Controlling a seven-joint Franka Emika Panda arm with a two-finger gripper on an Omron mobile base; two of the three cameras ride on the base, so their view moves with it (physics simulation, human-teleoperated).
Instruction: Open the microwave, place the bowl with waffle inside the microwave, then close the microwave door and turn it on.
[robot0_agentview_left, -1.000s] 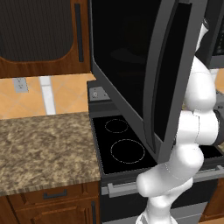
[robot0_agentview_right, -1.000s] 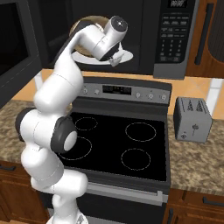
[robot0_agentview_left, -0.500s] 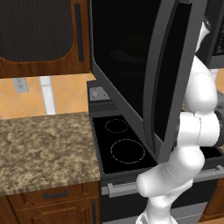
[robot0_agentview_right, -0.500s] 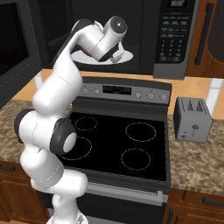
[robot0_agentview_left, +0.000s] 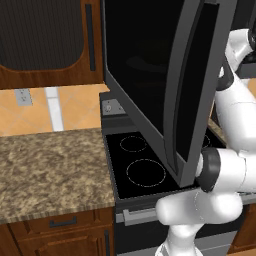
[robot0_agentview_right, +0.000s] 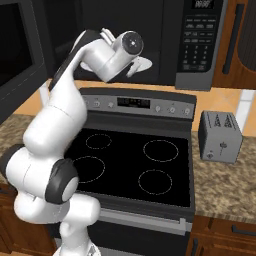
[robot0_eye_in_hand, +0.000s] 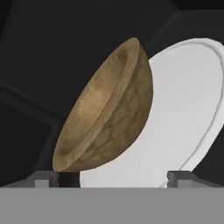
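Gripper (robot0_eye_in_hand: 113, 177): spread wide, 2 small dark tips far apart at the bottom of the hand view, pinching nothing; bowl stands ahead of them, free of both.
Bowl (robot0_eye_in_hand: 105, 116): 1, round, brown with a mottled, cracked-stone texture, seen tilted in the hand view; sits on the white plate, inside the microwave. Waffle inside cannot be seen.
White plate (robot0_eye_in_hand: 183, 113): 1, round, smooth, with a raised rim; turntable on the floor of the cavity.
Microwave door (robot0_agentview_left: 170, 75): swung fully open toward the base, glossy black glass in a dark grey frame; long vertical grey handle along its edge.
Microwave (robot0_agentview_right: 165, 35): wide black box over the stove, dark open cavity; hand of the arm reaches into it.
Control panel (robot0_agentview_right: 199, 37): at the right of the microwave, rows of small light buttons and a little display; writing too small to read.
Stove (robot0_agentview_right: 135, 165): flat black glass top, 4 white ring marks; grey back panel with small knobs and a display, not readable.
Toaster (robot0_agentview_right: 220, 137): 1, small grey box, 2 slots on top, on the speckled stone counter right of the stove.
Counter (robot0_agentview_left: 45, 165): brown granite pattern, over wooden drawers.
Cabinet (robot0_agentview_left: 45, 42): dark ribbed door in reddish wood, on the wall left of the microwave.
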